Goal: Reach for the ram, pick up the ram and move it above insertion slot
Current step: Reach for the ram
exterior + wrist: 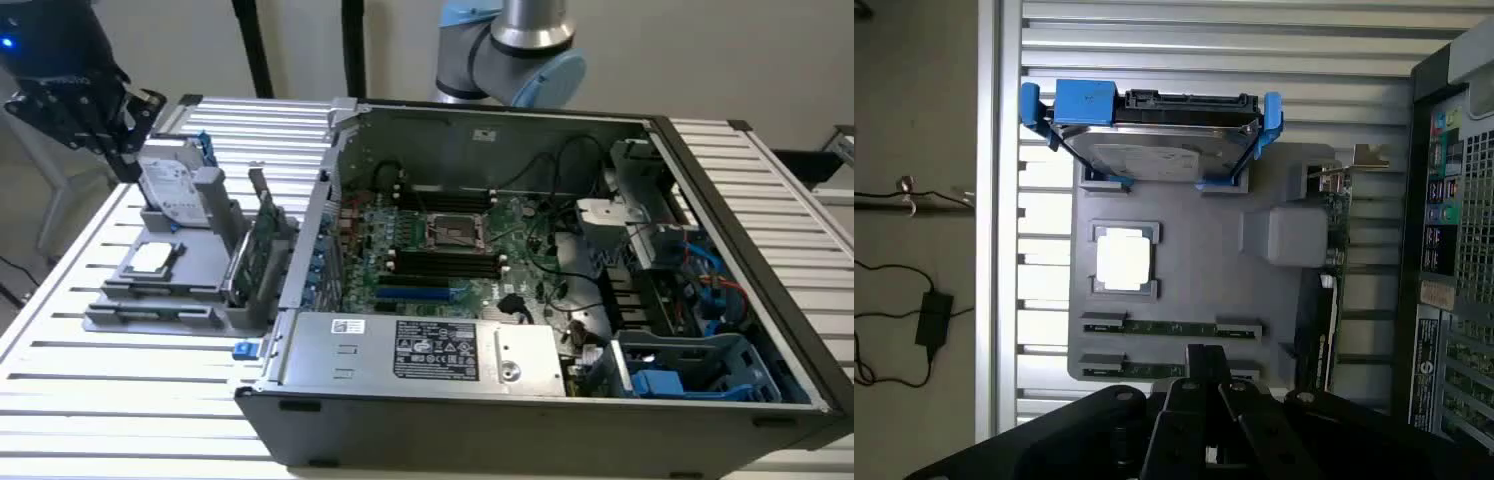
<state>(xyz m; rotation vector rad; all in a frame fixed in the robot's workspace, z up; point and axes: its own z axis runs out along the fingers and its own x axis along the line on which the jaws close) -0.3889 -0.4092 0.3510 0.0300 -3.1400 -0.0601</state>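
The pincer [80, 110] hangs above the gray tray [1194, 280], nearest the ram [1139, 369], stood on edge for easy pinching; open or closed, I cannot tell; the insertion slot [447, 262] lies well apart.

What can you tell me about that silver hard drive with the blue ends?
The hard drive is a flat silver metal box with a pale label on its face, held in a blue plastic bracket that wraps both ends. It stands on edge, leaning, in the grey holder on the slatted table, beside the open computer case. Only bracket and holder touch it.
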